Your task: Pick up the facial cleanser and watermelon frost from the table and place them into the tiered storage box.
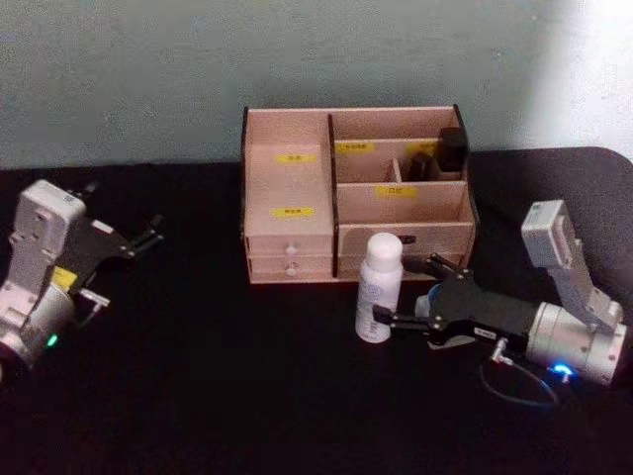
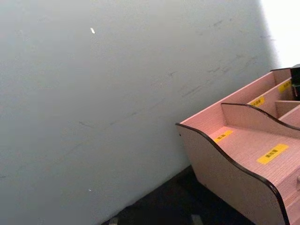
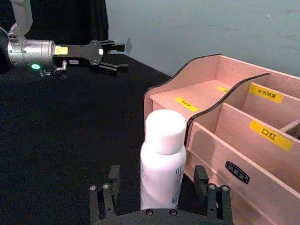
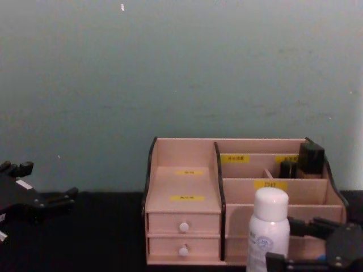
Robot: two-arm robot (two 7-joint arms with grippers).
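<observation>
Spread jaws of the right gripper straddle the facial cleanser, one finger on each side with a gap showing. The bottle stands upright just in front of the tiered storage box, before its right-hand half. That arm lies low and level, reaching in from the box's right. The left gripper, its fingers also parted, hangs well off the box's left side, pointed toward it. Black cloth covers the table. A pale blue-green wall rises behind the box, whose rear right compartment holds small dark bottles.
</observation>
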